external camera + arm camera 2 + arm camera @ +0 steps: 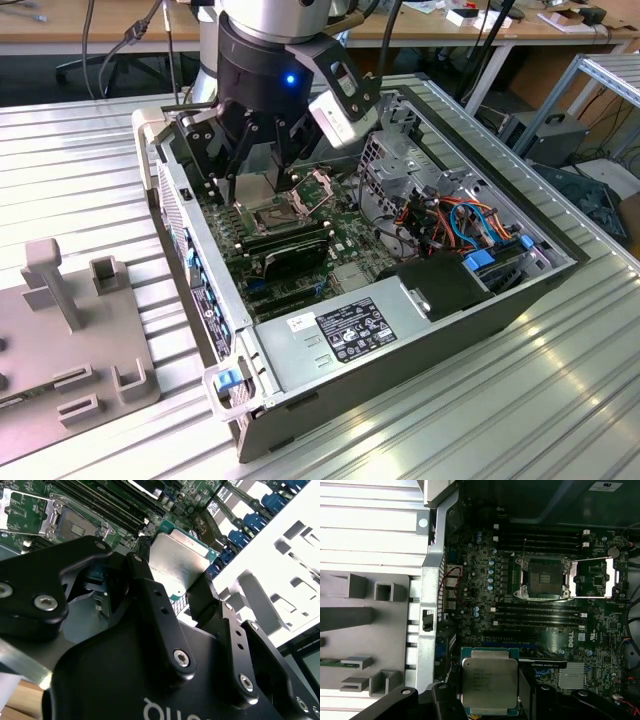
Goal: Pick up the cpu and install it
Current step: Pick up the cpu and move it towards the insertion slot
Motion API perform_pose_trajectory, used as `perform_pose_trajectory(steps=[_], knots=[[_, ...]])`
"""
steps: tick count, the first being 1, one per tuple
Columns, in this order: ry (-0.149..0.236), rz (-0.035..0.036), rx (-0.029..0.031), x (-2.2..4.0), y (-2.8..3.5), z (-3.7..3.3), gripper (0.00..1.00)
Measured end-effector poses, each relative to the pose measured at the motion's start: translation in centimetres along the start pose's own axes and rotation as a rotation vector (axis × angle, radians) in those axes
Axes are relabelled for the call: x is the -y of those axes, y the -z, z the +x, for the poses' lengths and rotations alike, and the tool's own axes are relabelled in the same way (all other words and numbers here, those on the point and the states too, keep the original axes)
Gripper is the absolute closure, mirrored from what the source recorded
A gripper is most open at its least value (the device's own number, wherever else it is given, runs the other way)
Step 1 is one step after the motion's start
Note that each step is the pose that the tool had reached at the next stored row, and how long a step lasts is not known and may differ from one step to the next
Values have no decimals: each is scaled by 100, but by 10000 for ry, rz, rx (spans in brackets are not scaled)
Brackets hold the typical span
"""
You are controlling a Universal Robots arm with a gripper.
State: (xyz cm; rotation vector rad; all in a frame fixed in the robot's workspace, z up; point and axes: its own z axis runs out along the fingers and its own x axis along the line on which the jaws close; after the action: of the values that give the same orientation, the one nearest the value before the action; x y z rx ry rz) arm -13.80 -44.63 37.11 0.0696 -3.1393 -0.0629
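The cpu (489, 680), a square chip with a silver lid on a green board, sits between two black fingers (448, 698) of my gripper (490, 702), which is shut on it. In the second wrist view the cpu (176, 560) is pinched at its edges by the gripper (175, 587). In the first wrist view the open socket (542, 577) on the motherboard has its metal load plate (592, 577) swung aside, and the cpu hangs apart from it. In the exterior view my gripper (255, 175) hovers inside the open computer case, just above the socket (277, 213).
The case wall (190, 260) stands close beside the gripper. Memory slots (290, 248), a drive cage (400, 150), coloured cables (460, 215) and the power supply (340, 335) are in the case. A grey fixture plate (70, 340) lies on the table at the exterior view's left.
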Motion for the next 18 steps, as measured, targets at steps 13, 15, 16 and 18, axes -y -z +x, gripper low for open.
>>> perform_pose_trajectory(steps=[13, 15, 16, 18], knots=[[-1, -1, 1, 13, -12, -294, 45], [1, -1, 1, 16, -17, -344, 45], [2, -1, 0, 17, -18, -369, 45], [-1, -1, 0, 20, -23, -425, 45]])
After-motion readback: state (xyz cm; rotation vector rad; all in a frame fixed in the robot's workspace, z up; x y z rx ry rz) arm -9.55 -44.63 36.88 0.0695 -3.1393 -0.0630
